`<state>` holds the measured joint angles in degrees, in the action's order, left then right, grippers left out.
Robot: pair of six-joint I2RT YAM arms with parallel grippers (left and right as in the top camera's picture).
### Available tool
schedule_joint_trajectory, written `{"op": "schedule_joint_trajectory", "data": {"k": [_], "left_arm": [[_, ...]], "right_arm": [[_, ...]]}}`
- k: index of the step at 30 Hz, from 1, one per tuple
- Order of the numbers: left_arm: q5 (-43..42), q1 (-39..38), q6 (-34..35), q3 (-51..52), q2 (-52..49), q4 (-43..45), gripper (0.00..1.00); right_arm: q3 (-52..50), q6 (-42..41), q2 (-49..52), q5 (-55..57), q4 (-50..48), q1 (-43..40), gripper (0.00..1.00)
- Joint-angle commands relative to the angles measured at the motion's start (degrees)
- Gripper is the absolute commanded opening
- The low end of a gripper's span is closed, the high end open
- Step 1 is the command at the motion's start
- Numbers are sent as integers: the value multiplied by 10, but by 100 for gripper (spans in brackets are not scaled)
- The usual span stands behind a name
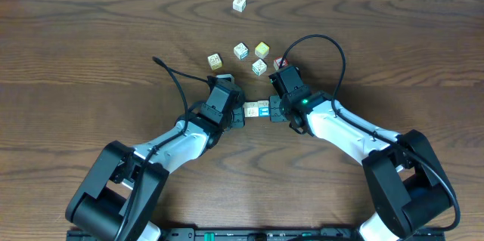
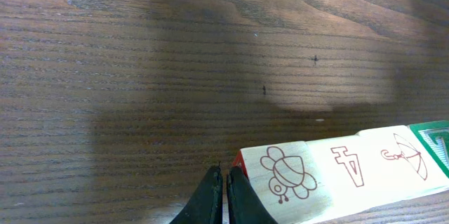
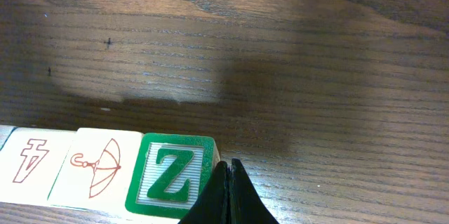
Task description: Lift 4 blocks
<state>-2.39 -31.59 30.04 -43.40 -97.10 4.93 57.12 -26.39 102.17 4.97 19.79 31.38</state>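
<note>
We judge the four blocks (image 2: 351,166) light, rigid, slick; we squeeze the row's ends. The left pincer (image 2: 224,185) and right pincer (image 3: 229,178) are closed.

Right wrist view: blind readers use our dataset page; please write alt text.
A row of cream alphabet blocks, showing a red 4, a red umbrella and a green Z, crosses the bottom over a dark wooden table. The shut end effector sits against the Z block's right side.
</note>
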Motion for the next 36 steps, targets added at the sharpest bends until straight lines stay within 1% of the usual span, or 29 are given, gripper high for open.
{"op": "schedule_joint_trajectory", "data": {"k": [1,16,36], "left_arm": [[-154,-36,7,-9,-13,22,7],[-156,-37,7,-9,-13,12,7],[-165,-36,7,-9,-13,12,8]], "right_arm": [[12,-10,2,-168,-24,64,1],[12,-10,2,-153,-21,86,1],[12,-10,2,-140,-12,86,1]]}}
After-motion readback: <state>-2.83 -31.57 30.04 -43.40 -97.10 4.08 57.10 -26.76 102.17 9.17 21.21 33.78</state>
